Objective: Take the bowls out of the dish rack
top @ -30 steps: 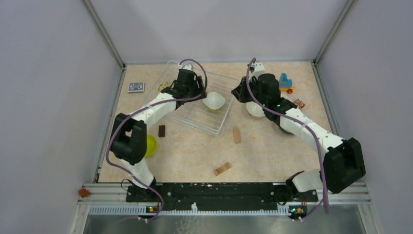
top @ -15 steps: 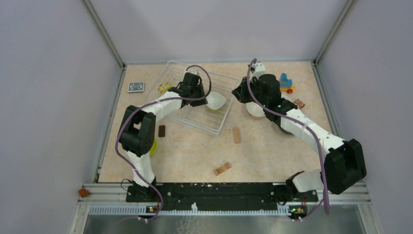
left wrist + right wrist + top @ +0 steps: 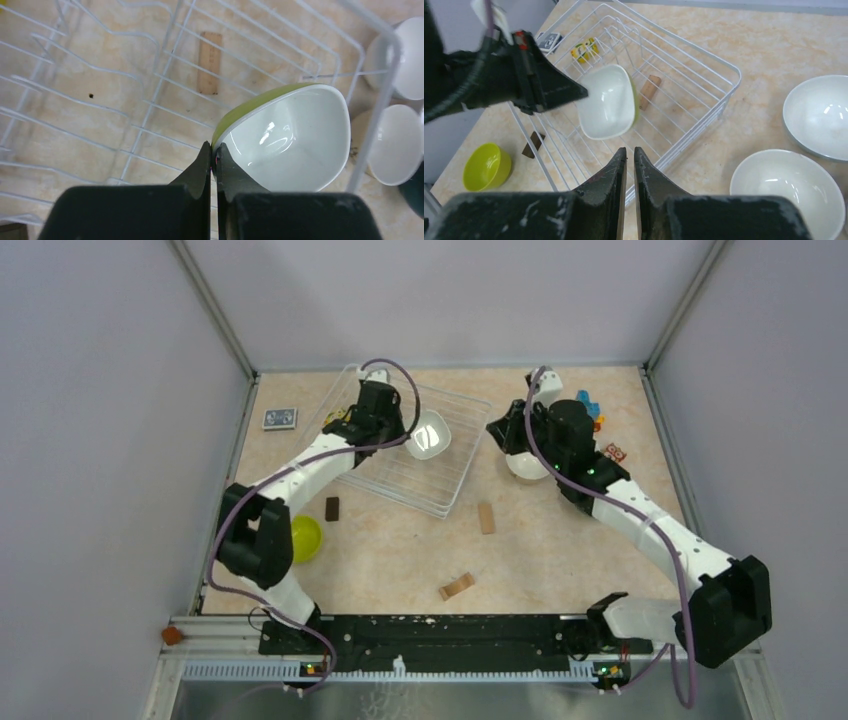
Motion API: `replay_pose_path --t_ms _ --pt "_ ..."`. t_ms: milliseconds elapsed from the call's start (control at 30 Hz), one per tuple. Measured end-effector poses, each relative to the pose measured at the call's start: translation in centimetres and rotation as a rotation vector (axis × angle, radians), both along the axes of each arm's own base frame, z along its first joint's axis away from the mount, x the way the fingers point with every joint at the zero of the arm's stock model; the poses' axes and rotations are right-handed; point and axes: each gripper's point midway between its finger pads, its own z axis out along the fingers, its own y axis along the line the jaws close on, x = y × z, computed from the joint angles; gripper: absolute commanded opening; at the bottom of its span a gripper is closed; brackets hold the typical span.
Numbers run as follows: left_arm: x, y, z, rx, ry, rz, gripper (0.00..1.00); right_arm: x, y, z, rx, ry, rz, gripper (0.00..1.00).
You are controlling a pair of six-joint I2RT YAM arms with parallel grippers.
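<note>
My left gripper (image 3: 408, 433) (image 3: 214, 150) is shut on the rim of a lime green bowl (image 3: 431, 436) (image 3: 295, 137) with a white inside. The bowl hangs tilted above the right part of the white wire dish rack (image 3: 400, 478) (image 3: 378, 102) (image 3: 736, 85); in the right wrist view the bowl (image 3: 608, 102) shows over the wires. My right gripper (image 3: 500, 430) (image 3: 630, 150) hovers just right of the rack, shut and holding nothing. Two white bowls (image 3: 525, 465) (image 3: 819, 117) (image 3: 791, 192) sit on the table beside it. Another lime green bowl (image 3: 305, 537) (image 3: 486, 166) sits left of the rack.
A wooden block (image 3: 210, 62) (image 3: 650, 90) lies under the rack wires. Two more wooden blocks (image 3: 486, 517) (image 3: 457, 586), a dark brown block (image 3: 332, 508), a card box (image 3: 279, 419) and colourful toy blocks (image 3: 590, 405) lie on the table. Grey walls enclose the table.
My left gripper has closed on the lime green bowl's rim and raised it, tilting it up. My right arm has shifted a little to the right.
</note>
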Motion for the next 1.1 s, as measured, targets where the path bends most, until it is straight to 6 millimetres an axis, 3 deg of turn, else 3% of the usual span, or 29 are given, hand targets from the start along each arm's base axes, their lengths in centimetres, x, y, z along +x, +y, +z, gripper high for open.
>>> replay_pose_path --t_ms 200,333,500,767,967,1100 --pt "-1.5 0.0 9.4 -0.088 -0.217 -0.071 0.00 -1.5 -1.6 2.5 0.019 -0.079 -0.030 0.11" --pt "-3.2 -1.8 13.1 -0.166 -0.295 -0.207 0.00 -3.0 -3.3 4.1 0.028 -0.140 -0.069 0.11" --pt "-4.8 -3.9 13.2 -0.220 -0.271 -0.337 0.00 -5.0 -6.2 5.5 0.025 -0.207 -0.152 0.12" --pt "-8.0 -9.0 9.6 -0.213 -0.163 -0.519 0.00 -8.1 -12.1 6.5 0.050 -0.302 -0.358 0.26" --pt "-11.5 -15.2 9.0 -0.178 -0.163 -0.699 0.00 -10.0 -16.0 6.9 0.097 -0.353 -0.514 0.69" --pt "-13.2 -18.3 8.6 -0.164 -0.188 -0.799 0.00 -10.7 -18.0 7.0 0.117 -0.373 -0.601 0.79"
